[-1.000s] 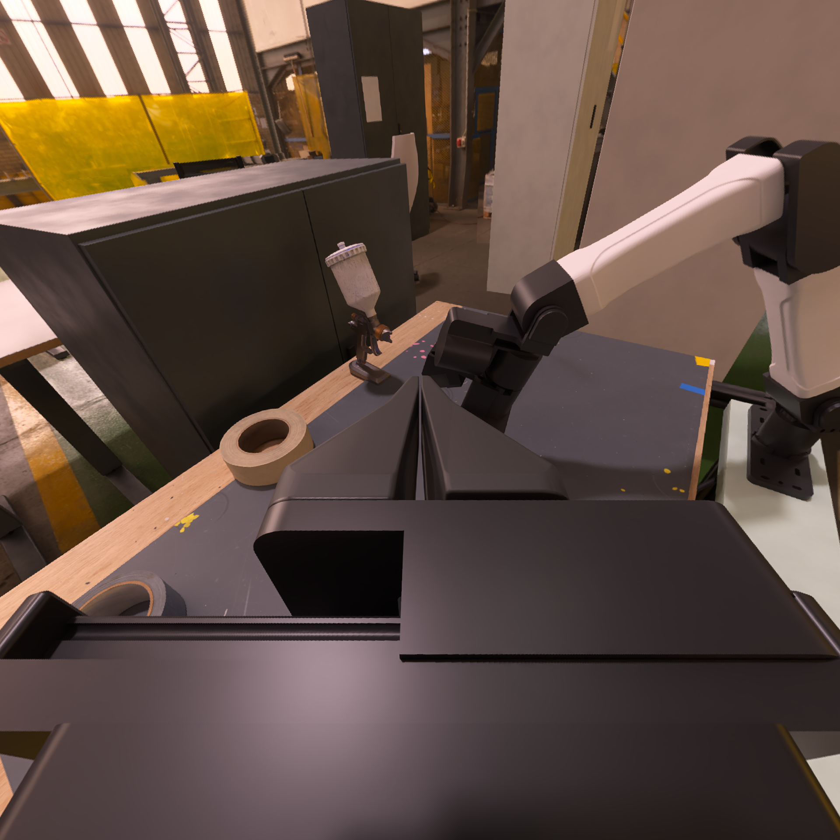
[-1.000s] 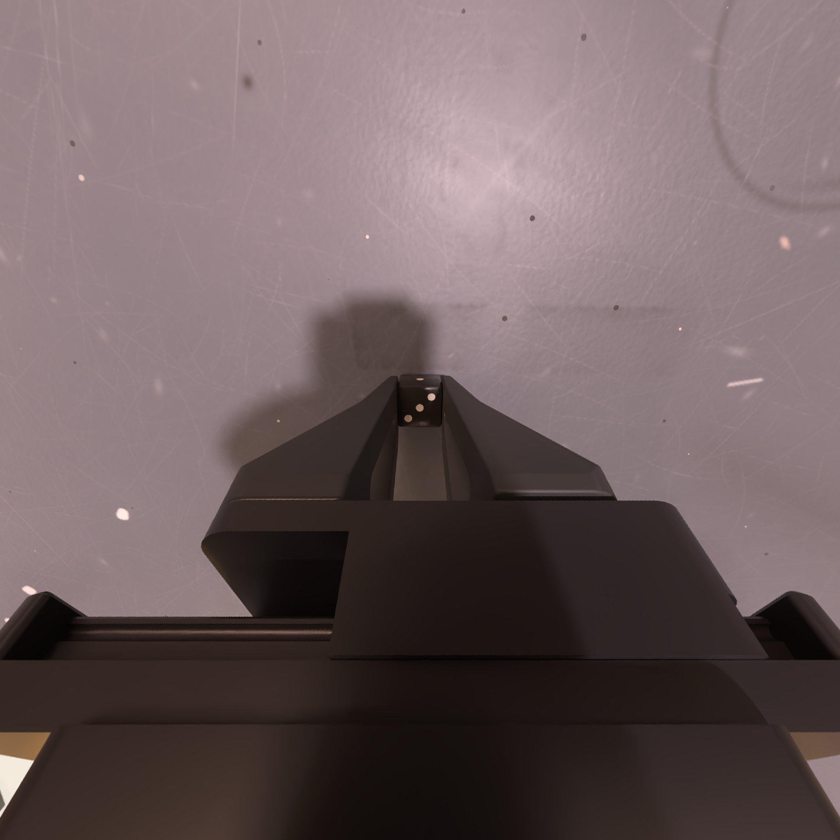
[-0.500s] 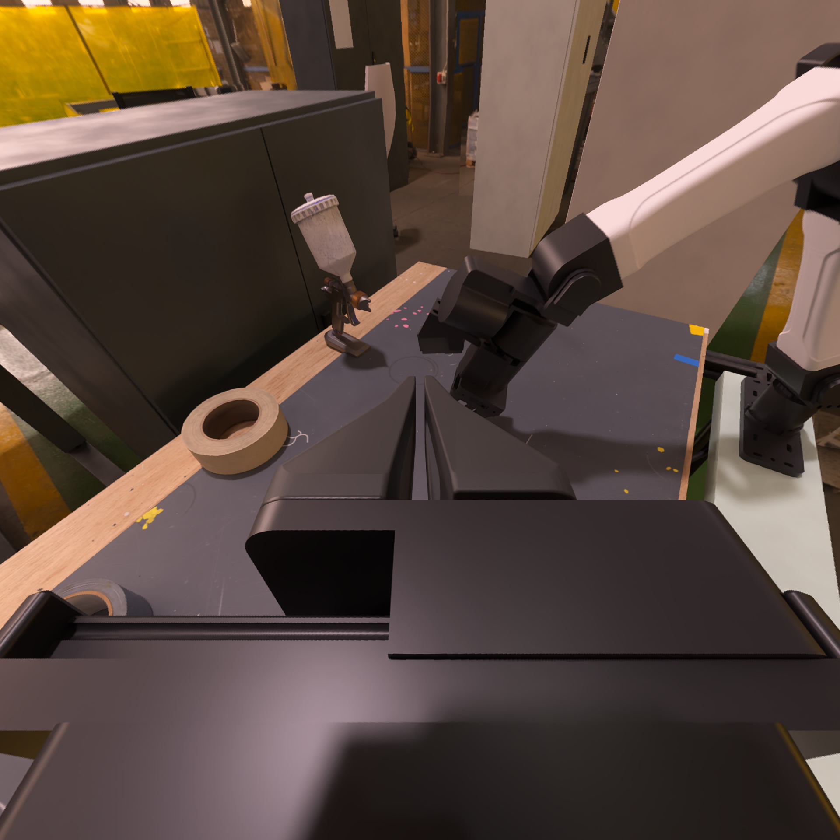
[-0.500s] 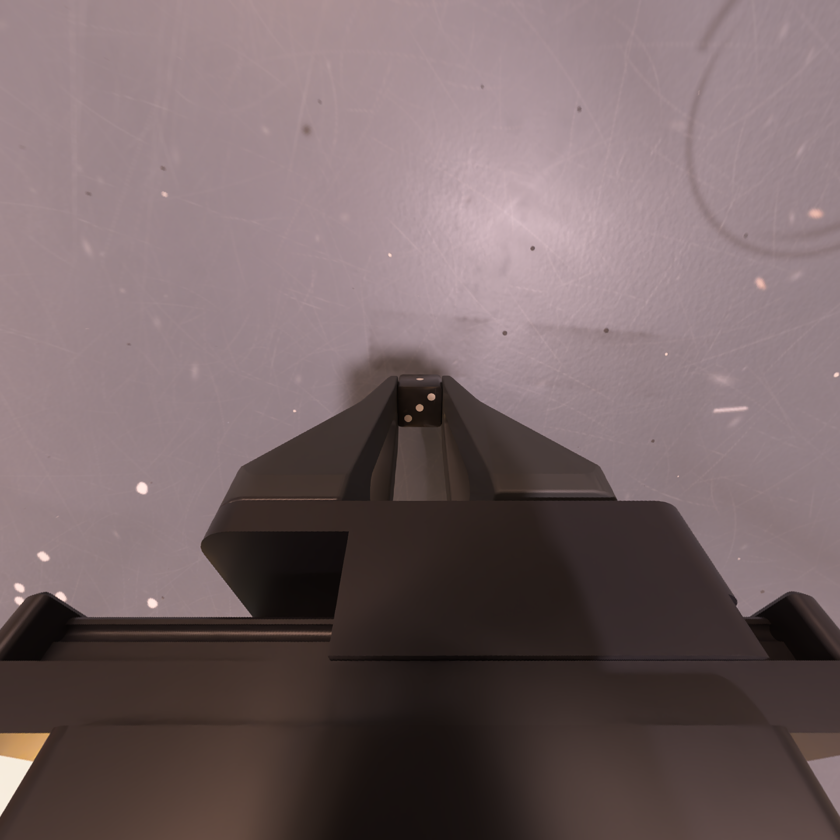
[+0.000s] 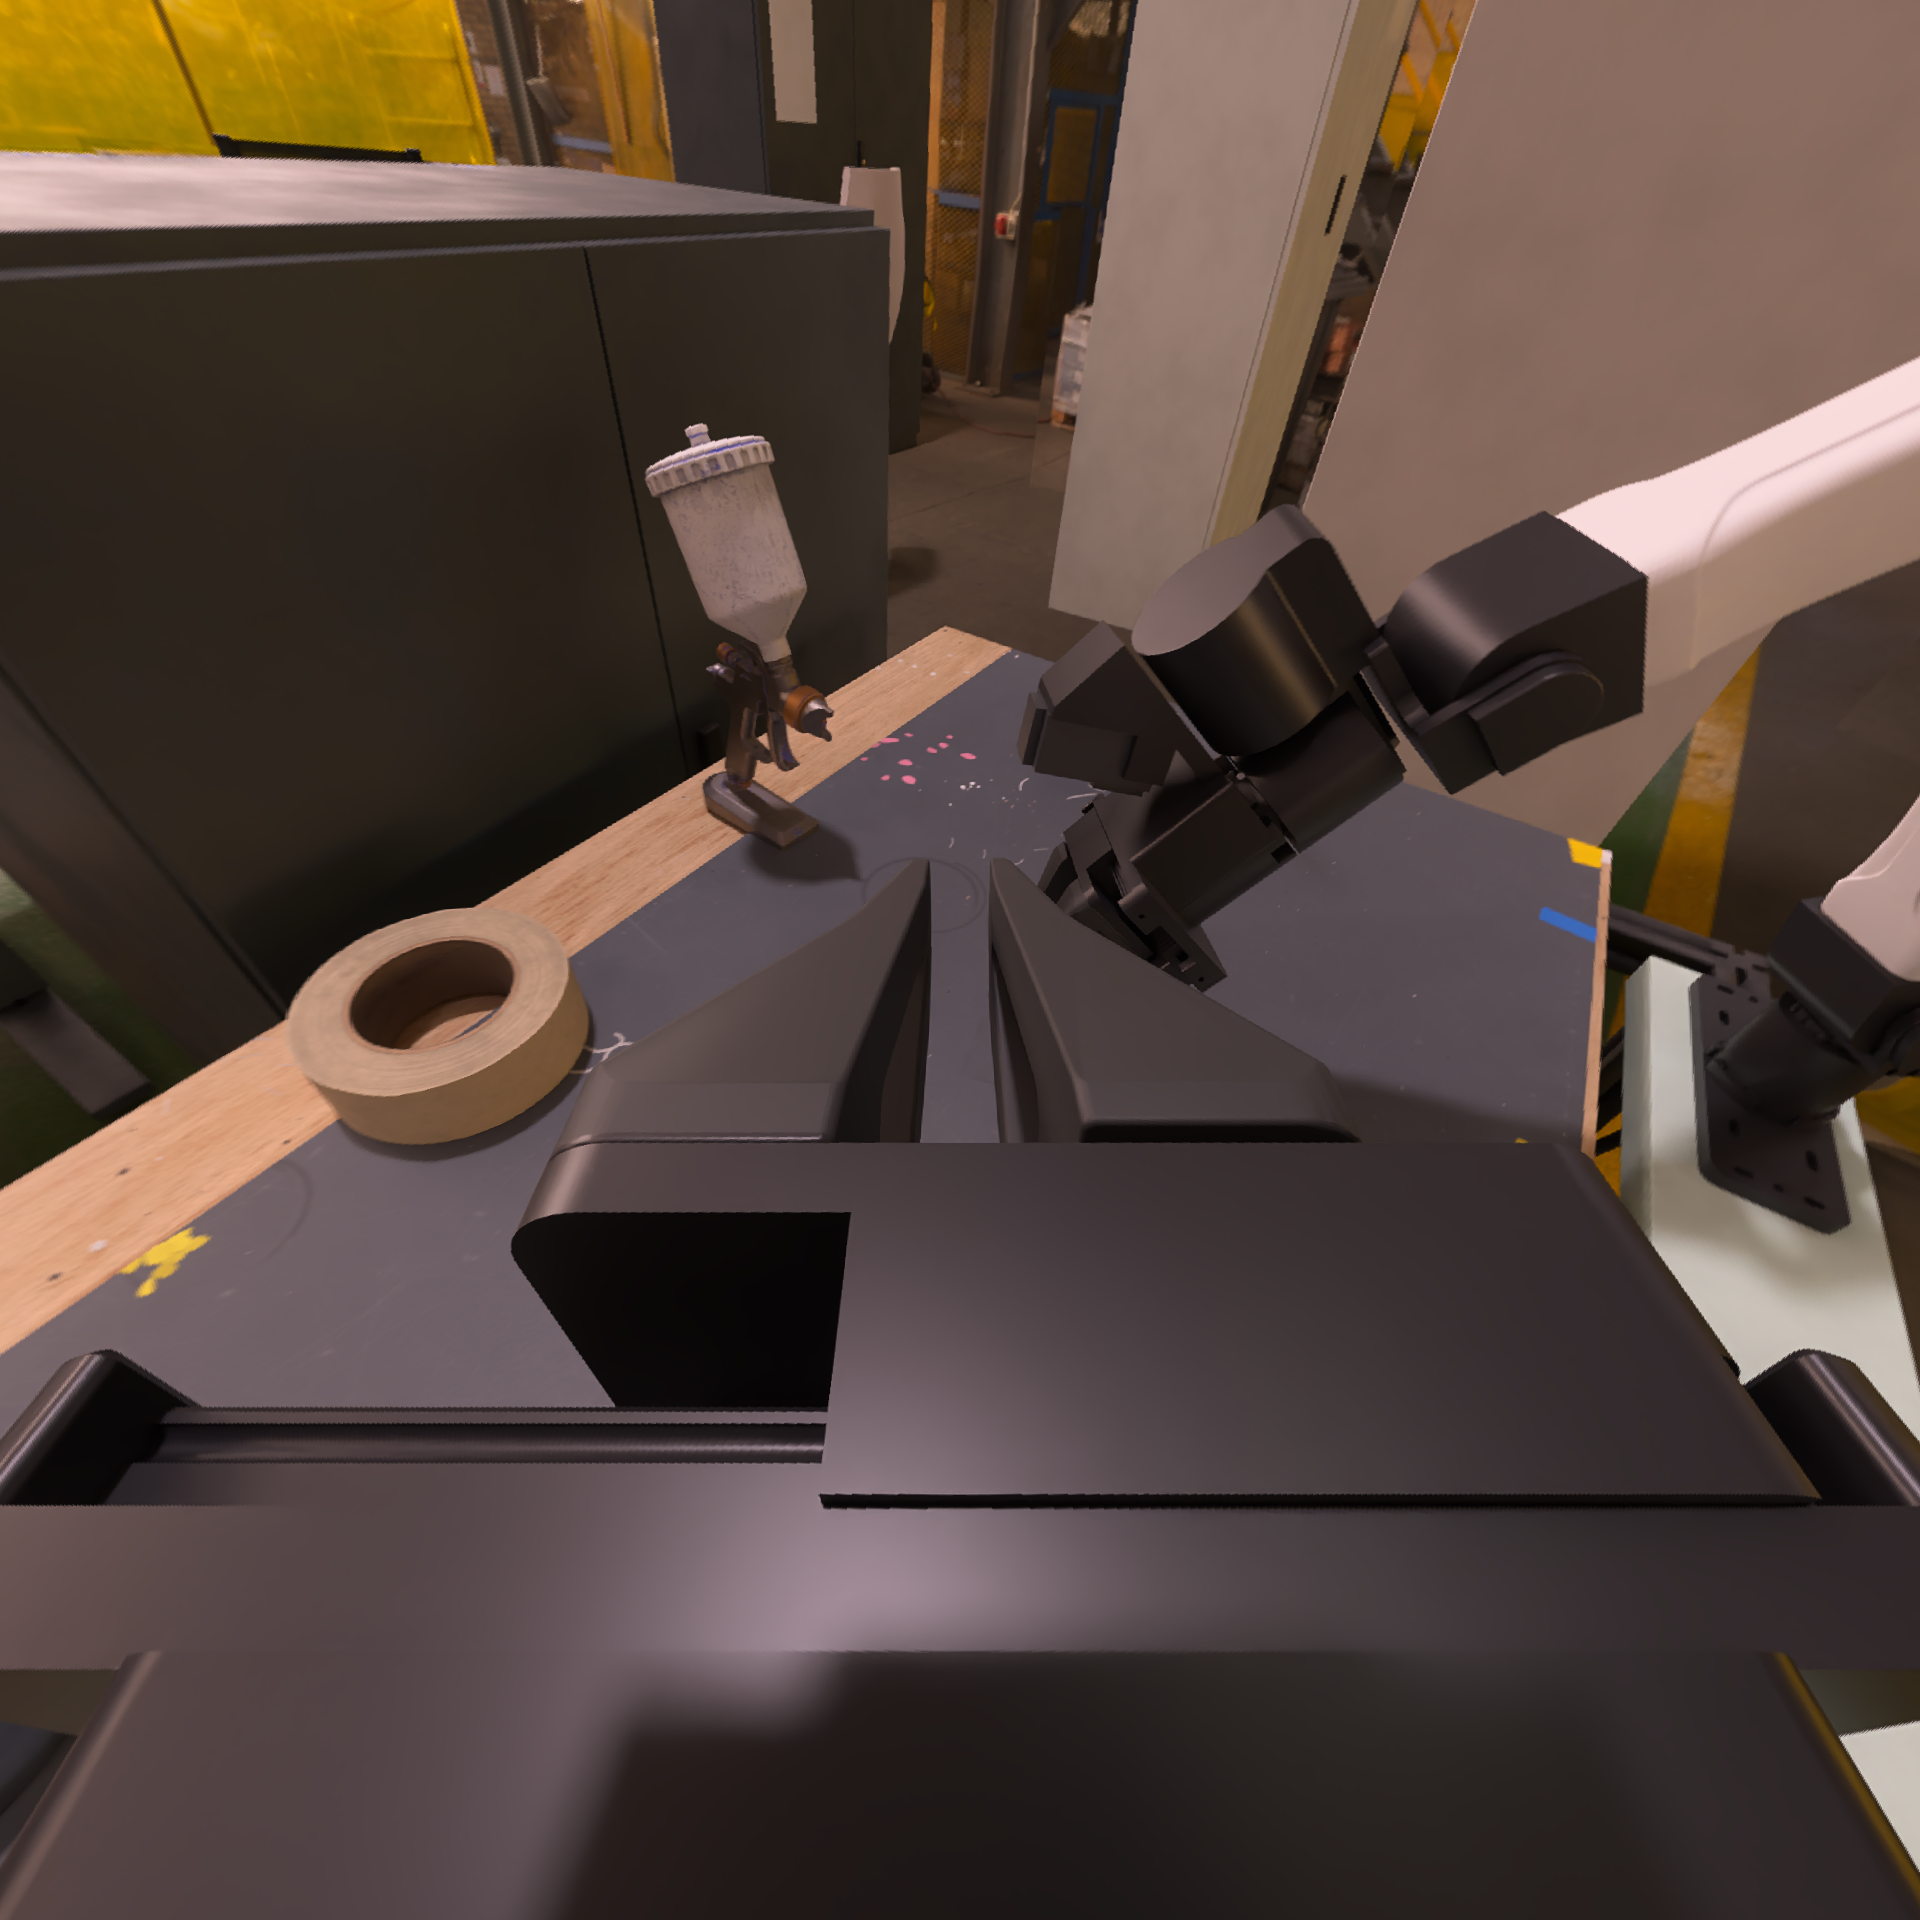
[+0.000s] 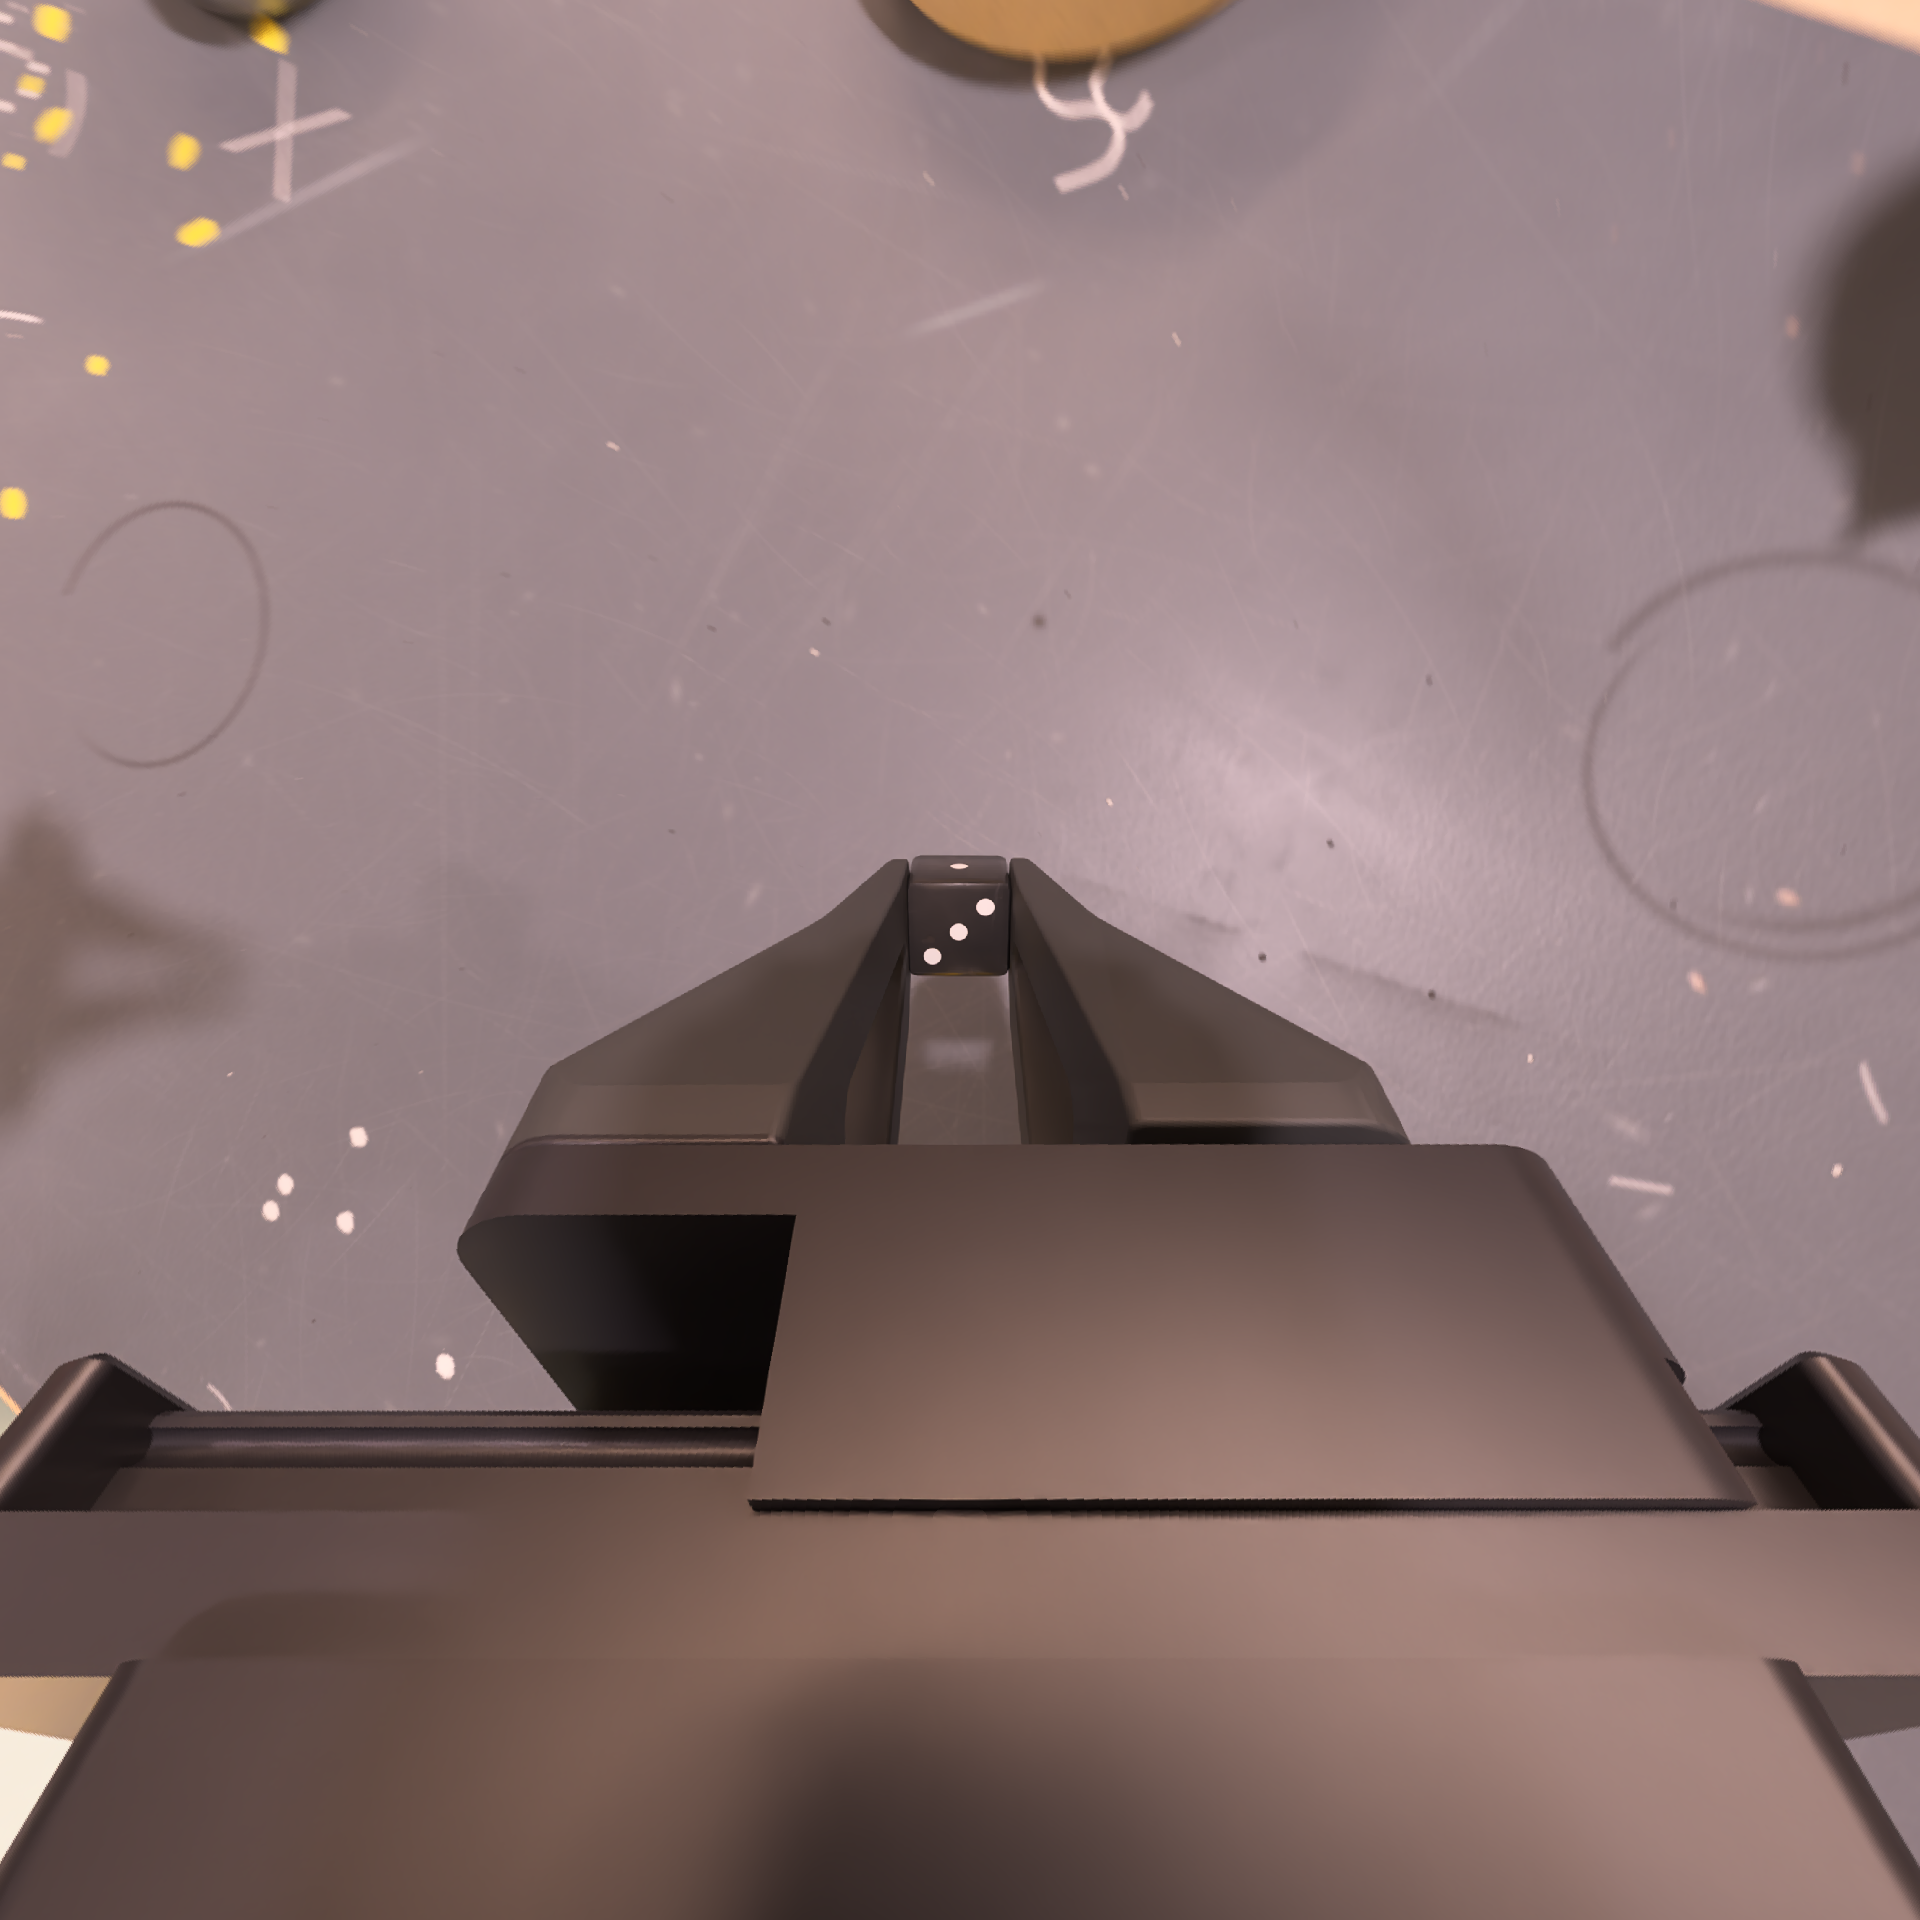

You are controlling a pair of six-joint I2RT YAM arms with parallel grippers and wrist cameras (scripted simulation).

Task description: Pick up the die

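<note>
In the right wrist view my right gripper (image 6: 958, 914) is shut on a small black die (image 6: 958, 930) with white pips. The die sits between the fingertips and is held clear above the grey mat (image 6: 1039, 520). In the left wrist view my left gripper (image 5: 958, 894) is empty, with a narrow gap between its fingers, hovering over the mat. The right arm's black wrist (image 5: 1247, 727) hangs tilted down just beyond and to the right of my left fingers. Its fingertips and the die are hidden there.
A tan tape roll (image 5: 442, 1023) lies at the mat's left edge on the wooden bench (image 5: 156, 1143); its rim also shows in the right wrist view (image 6: 1060, 16). A spray gun (image 5: 743, 644) stands upright farther back. A dark cabinet (image 5: 312, 520) stands behind the bench.
My right gripper has risen with the die, and the mat now looks farther off. My left gripper has moved towards the right arm and its fingers have parted slightly.
</note>
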